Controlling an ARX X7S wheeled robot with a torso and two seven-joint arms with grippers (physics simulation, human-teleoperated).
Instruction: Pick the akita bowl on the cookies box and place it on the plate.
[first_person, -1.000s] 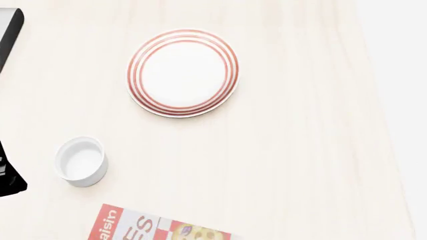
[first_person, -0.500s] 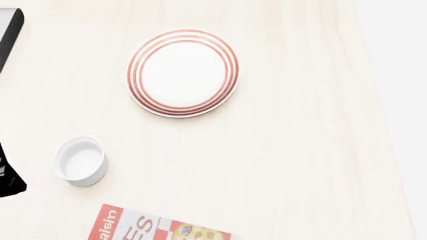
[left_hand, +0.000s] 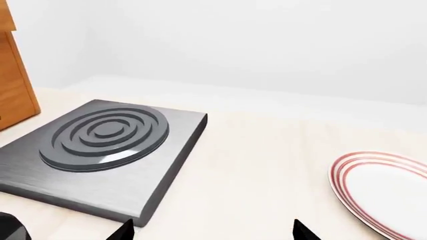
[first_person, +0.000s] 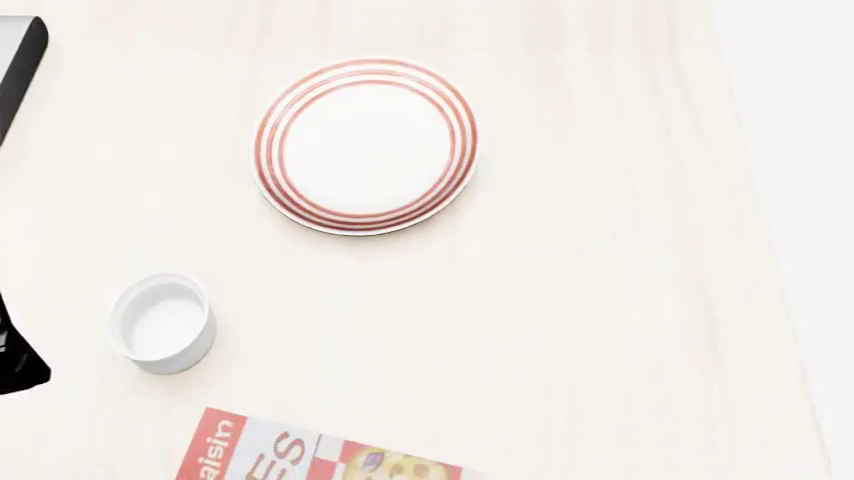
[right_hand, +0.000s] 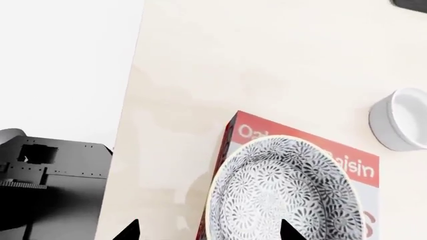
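The akita bowl (right_hand: 287, 192), round with a grey-and-white pattern, sits on the red-and-white cookies box (right_hand: 303, 147) in the right wrist view. My right gripper (right_hand: 209, 231) hangs open above it. One fingertip is over the bowl's inside, the other over the bare table beside the box. The bowl's rim lies between them. The plate (first_person: 364, 145), white with red rings, lies empty at the head view's upper middle, and the left wrist view catches its edge (left_hand: 383, 192). Only a corner of the box (first_person: 314, 455) shows in the head view, and the bowl is out of that view. My left gripper (left_hand: 213, 232) is open over bare table.
A small plain white cup (first_person: 163, 322) stands between plate and box, also beside the box (right_hand: 400, 120). A grey stove burner slab (left_hand: 107, 150) and a wooden cabinet (left_hand: 13, 75) lie beyond the left gripper. The robot's base (right_hand: 47, 175) shows past the table edge.
The black part of my left arm at the head view's left edge has slid slightly outward. Plate, cup and box have not moved.
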